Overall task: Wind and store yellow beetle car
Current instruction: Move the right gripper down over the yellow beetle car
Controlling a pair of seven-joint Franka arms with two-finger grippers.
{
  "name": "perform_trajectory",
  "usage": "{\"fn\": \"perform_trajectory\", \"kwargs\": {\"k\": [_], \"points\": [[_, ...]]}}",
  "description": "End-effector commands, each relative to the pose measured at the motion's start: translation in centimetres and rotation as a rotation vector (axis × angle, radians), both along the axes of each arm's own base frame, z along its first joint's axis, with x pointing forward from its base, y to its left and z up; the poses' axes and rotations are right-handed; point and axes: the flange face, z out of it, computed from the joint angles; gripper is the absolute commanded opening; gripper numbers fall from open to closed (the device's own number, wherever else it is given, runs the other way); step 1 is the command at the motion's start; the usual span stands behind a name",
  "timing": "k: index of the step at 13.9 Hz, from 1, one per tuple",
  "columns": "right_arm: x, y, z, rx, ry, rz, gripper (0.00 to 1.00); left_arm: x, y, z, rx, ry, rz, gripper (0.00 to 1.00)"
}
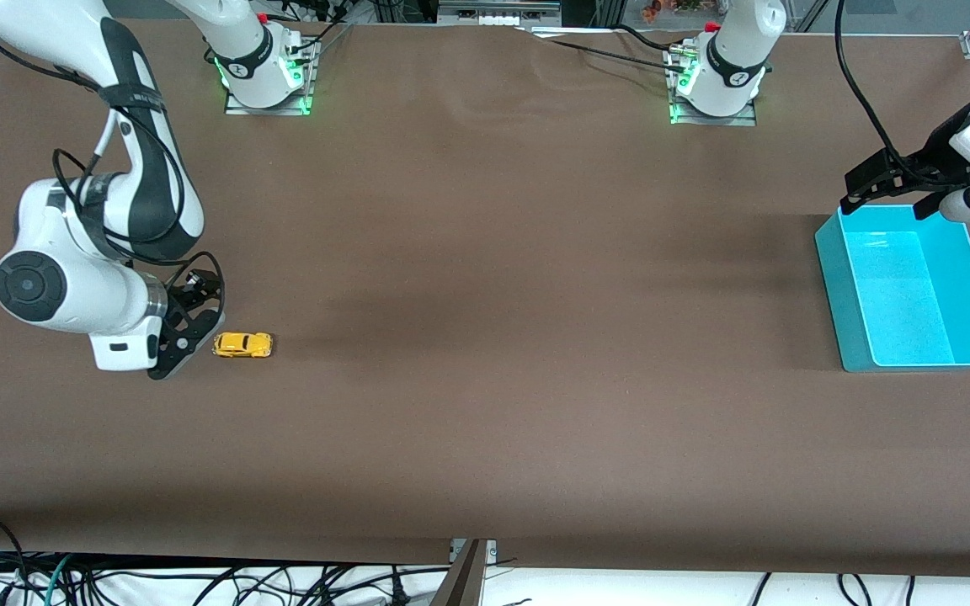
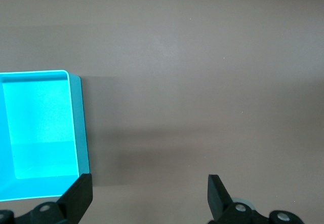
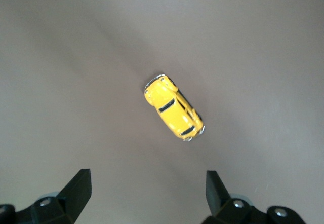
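The yellow beetle car stands on its wheels on the brown table toward the right arm's end. My right gripper is well above the table near it, open and empty. In the right wrist view the car lies apart from the gripper, outside its open jaws. My left gripper is open and empty, over the edge of the teal bin on the side toward the robot bases. The left wrist view shows the gripper over bare table beside the bin's wall.
The teal bin is empty and stands at the left arm's end of the table. The brown cloth stretches bare between the car and the bin. Cables hang below the table's edge nearest the front camera.
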Motion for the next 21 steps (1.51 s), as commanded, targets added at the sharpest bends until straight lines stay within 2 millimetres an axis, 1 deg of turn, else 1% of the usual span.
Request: {"fn": "perform_trajectory", "kwargs": {"k": [1, 3, 7, 10, 12, 14, 16, 19, 21], "points": [[-1.4, -0.6, -2.3, 0.031, -0.043, 0.183, 1.0, 0.1, 0.1, 0.5, -0.015, 0.006, -0.002, 1.0], [-2.0, -0.7, -4.4, 0.045, -0.07, 0.298, 1.0, 0.1, 0.1, 0.5, -0.015, 0.006, -0.002, 1.0], [-2.8, -1.2, -7.5, 0.065, -0.111, 0.507, 1.0, 0.1, 0.1, 0.5, -0.015, 0.008, -0.002, 1.0], [-2.7, -1.3, -7.7, 0.068, -0.121, 0.569, 1.0, 0.0, 0.1, 0.4, -0.015, 0.017, -0.003, 1.0], [-2.7, -1.6, -8.7, 0.072, -0.135, 0.64, 1.0, 0.0, 0.1, 0.4, -0.015, 0.017, -0.004, 1.0], [-3.2, -2.6, -10.3, 0.07, -0.161, 0.682, 1.0, 0.0, 0.1, 0.4, -0.016, 0.017, -0.004, 1.0], [-3.4, -2.7, -11.5, 0.068, -0.164, 0.699, 1.0, 0.0, 0.0, 0.4, -0.018, 0.017, -0.004, 1.0], [-3.4, -2.6, -11.7, 0.067, -0.166, 0.702, 1.0, 0.0, 0.0, 0.5, -0.018, 0.015, -0.004, 1.0], [-3.4, -2.5, -12.5, 0.066, -0.169, 0.705, 1.0, 0.0, 0.0, 0.4, -0.019, 0.017, -0.004, 1.0]]}}
